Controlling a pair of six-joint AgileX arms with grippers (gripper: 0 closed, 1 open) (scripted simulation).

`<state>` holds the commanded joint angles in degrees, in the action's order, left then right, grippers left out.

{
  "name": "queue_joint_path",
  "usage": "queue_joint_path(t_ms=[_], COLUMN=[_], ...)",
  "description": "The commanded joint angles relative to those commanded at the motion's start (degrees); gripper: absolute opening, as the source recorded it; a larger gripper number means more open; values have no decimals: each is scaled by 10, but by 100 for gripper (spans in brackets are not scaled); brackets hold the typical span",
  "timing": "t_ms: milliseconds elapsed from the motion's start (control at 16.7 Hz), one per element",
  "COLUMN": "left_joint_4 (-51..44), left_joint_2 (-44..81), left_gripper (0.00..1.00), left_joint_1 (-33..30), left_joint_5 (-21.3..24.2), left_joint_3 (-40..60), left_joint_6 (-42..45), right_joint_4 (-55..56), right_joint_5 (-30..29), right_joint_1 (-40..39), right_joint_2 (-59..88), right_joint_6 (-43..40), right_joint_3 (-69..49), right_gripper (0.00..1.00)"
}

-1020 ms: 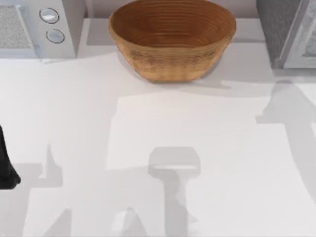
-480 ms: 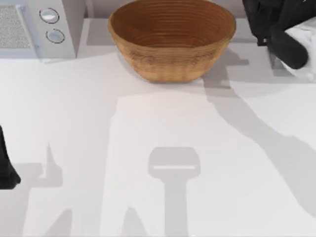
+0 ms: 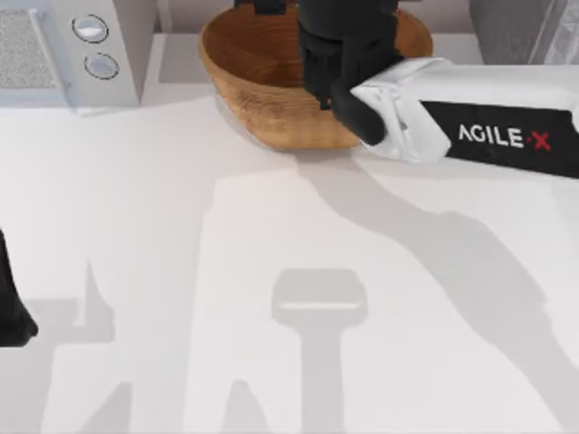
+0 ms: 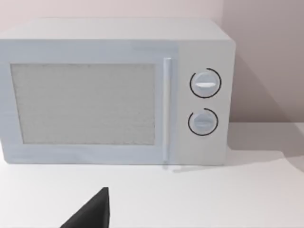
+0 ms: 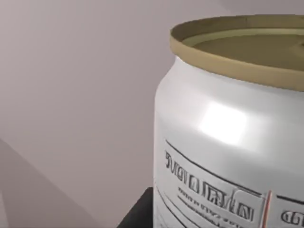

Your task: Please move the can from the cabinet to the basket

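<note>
The left arm sits parked at the near left edge of the white table. Whether its end effector is open or closed cannot be told. In the left wrist view, that end effector faces the white microwave.

Farther back, the right arm of the AgileX pair reaches in from the table's right side. Its white link with a black lettered panel lies across the basket's right rim in the top view. The black right end effector hangs over the inside of the tan wicker basket, which stands on the table at the far middle.

The right wrist view shows the can very close and upright, held in the right end effector. Its side is silver with printed lettering, its top rim is dull gold, and a dark part of the end effector sits just beside its lower side. Behind it is a plain pale wall. The can is therefore up at the end effector above the basket. From the top view, the arm hides whether it touches the wicker.

At the far left corner stands the microwave, with two round knobs. At the far right corner, the dark-grey speckled cabinet stands behind the right arm.
</note>
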<state>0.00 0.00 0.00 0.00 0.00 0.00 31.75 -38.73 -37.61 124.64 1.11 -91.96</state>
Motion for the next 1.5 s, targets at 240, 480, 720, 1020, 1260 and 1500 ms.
queue_joint_path(t_ms=[240,480,720,1020,1260,1500], left_joint_4=[0,0,0,0,0,0], left_joint_2=[0,0,0,0,0,0], left_gripper=[100,100,100,100,100,100], left_joint_1=[0,0,0,0,0,0], left_joint_5=[0,0,0,0,0,0], left_joint_3=[0,0,0,0,0,0], left_joint_6=[0,0,0,0,0,0], right_joint_4=[2,-1,-3,-5,-5,-5], right_joint_5=[-2,3,10,14,14,14], right_joint_1=[-1,4,10,15,15,15], right_joint_2=[5,20,40,52,52,52], right_joint_6=[0,1,0,-1,-1,-1], right_joint_3=[-4,-15,-41,-59,-59,-59], right_gripper=[0,0,0,0,23,53])
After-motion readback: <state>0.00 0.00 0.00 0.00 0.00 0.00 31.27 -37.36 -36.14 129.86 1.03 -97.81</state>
